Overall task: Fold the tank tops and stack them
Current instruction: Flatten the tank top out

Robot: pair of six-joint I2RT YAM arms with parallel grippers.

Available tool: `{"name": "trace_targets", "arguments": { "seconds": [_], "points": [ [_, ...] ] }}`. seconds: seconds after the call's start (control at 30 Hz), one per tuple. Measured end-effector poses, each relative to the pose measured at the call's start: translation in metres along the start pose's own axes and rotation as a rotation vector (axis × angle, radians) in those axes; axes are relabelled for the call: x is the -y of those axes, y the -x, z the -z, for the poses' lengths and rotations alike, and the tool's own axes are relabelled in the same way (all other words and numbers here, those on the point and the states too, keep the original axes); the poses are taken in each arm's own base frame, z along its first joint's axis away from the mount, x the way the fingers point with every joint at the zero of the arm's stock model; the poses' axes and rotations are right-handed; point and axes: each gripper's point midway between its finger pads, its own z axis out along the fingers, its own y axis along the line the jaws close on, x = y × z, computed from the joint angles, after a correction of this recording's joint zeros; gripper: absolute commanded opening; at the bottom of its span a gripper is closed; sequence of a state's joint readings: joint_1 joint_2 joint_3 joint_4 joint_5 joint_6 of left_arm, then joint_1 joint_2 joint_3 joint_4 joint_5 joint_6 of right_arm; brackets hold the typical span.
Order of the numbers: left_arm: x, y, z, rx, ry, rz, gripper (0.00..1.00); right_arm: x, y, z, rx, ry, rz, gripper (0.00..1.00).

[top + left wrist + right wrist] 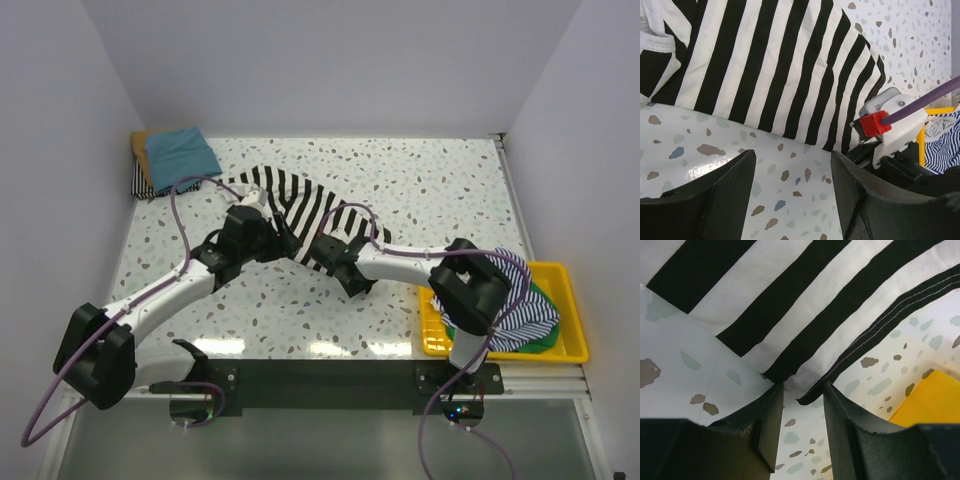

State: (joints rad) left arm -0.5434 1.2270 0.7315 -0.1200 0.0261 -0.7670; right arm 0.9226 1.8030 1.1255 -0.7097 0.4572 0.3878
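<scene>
A black-and-white striped tank top (300, 205) lies spread on the speckled table, also filling the left wrist view (780, 65) and the right wrist view (790, 300). My left gripper (289, 243) (792, 160) is open just off its near edge, with only bare table between the fingers. My right gripper (322, 250) (802, 387) stands open at the shirt's near corner, and that hemmed corner reaches in between its fingertips. A folded teal-blue tank top (180, 152) tops a small stack at the back left. More tank tops (520, 315), thin-striped over green, lie in the tray.
The yellow plastic tray (570, 290) sits at the near right by the right arm's base, and its corner (935, 400) shows in the right wrist view. White walls close in the table on three sides. The right arm's wrist with its red plug (875, 122) is close beside the left gripper.
</scene>
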Motion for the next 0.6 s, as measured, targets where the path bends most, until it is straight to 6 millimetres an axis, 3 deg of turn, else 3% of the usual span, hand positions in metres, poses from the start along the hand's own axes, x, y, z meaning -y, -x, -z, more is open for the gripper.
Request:
{"name": "trace_targets", "arguments": {
  "seconds": [0.1, 0.23, 0.37, 0.47, 0.53, 0.6],
  "points": [
    [0.0, 0.001, 0.001, 0.0, -0.005, 0.002, 0.66, -0.001, 0.0, -0.002, -0.005, 0.006, 0.021, 0.28],
    [0.002, 0.001, 0.002, 0.0, -0.012, 0.002, 0.66, -0.006, 0.001, -0.003, -0.008, 0.044, 0.03, 0.0],
    [0.001, 0.0, 0.005, 0.001, -0.015, 0.003, 0.66, -0.016, 0.001, 0.0, -0.024, 0.11, 0.03, 0.0],
    [0.0, 0.001, 0.01, 0.016, -0.02, 0.004, 0.65, -0.037, 0.011, 0.013, -0.027, 0.227, 0.011, 0.0],
    [0.0, 0.006, 0.017, 0.039, -0.022, 0.008, 0.65, -0.053, 0.032, 0.033, 0.006, 0.313, -0.009, 0.0],
    [-0.005, 0.015, 0.026, 0.077, -0.01, 0.02, 0.65, -0.072, 0.071, 0.067, 0.084, 0.413, -0.031, 0.0]
  ]
}}
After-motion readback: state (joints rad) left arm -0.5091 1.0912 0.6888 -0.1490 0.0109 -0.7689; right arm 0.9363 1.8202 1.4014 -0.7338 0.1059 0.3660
